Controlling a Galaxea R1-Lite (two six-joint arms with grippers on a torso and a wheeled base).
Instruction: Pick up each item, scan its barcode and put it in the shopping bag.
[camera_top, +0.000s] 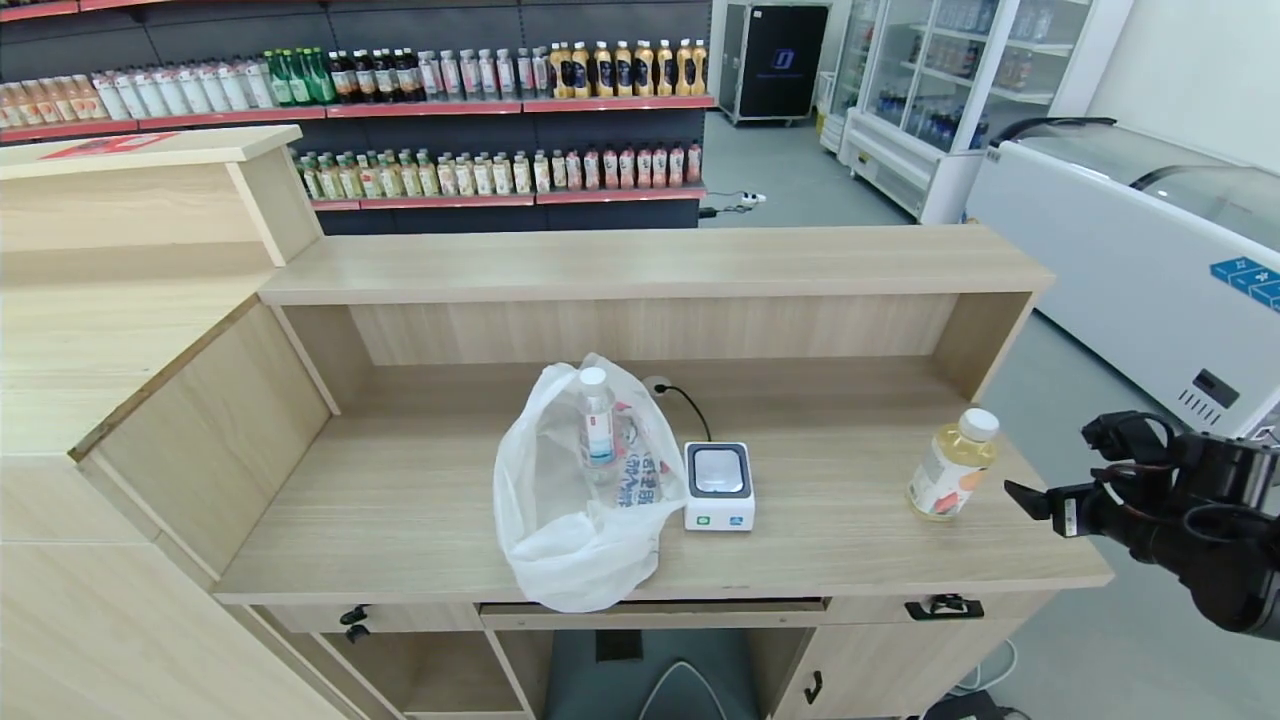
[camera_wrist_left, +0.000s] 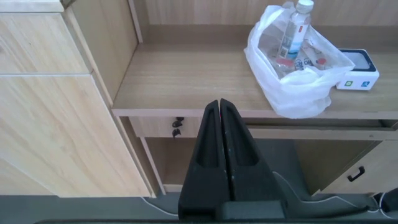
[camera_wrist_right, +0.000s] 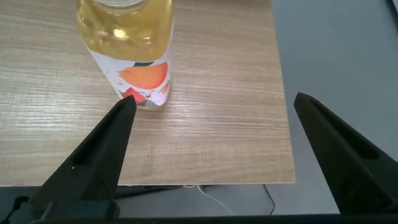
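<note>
— What does the head view give you?
— A white shopping bag (camera_top: 580, 520) stands open at the middle of the counter (camera_top: 380, 500), with a clear bottle (camera_top: 597, 420) upright inside it. The scanner (camera_top: 718, 485) sits just beside the bag, on the robot's right. A juice bottle (camera_top: 952, 465) stands upright near the counter's right end, well apart from the scanner. The right gripper (camera_top: 1050, 465) hangs off that end, near the juice bottle and not touching it.

— And the left wrist view?
— The left gripper (camera_wrist_left: 219, 104) has its fingers pressed flat together, holding nothing. It is low, in front of the counter's front edge.

— The right wrist view?
— The fingers are spread wide with nothing between them. The juice bottle stands just ahead, by the counter's corner.
</note>
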